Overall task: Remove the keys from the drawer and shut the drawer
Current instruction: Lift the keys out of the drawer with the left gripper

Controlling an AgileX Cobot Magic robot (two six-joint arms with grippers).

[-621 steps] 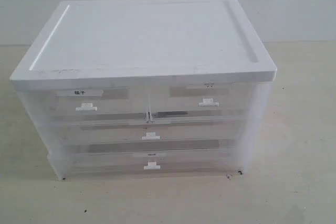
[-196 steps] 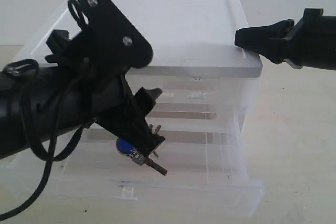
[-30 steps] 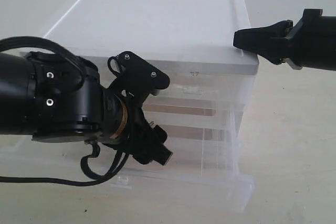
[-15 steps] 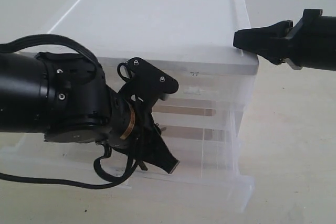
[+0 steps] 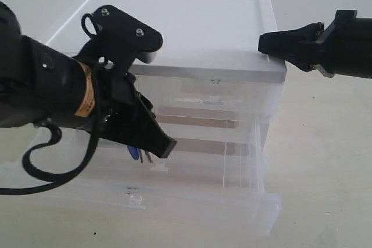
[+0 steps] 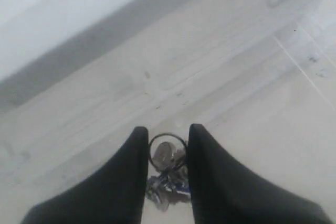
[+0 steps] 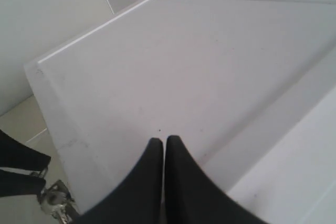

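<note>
Open above the drawer (image 5: 232, 207) — walled behind by the cabinet (image 5: 197, 27), right end effector (image 5: 261, 43) on its top corner.

Bright, soft, even light; whites washed out.
Faint shadows under the cabinet (image 5: 232, 33); near left arm (image 5: 52, 91) soft-edged; keys (image 6: 164, 187) out of focus.

At cabinet (image 5: 192, 27) bottom, drawer (image 5: 232, 204) pulled out forward. Above its left half, keys (image 6: 167, 156) between jaws of left end effector (image 6: 167, 129). Over cabinet top's front right corner, right end effector (image 5: 263, 43).
</note>
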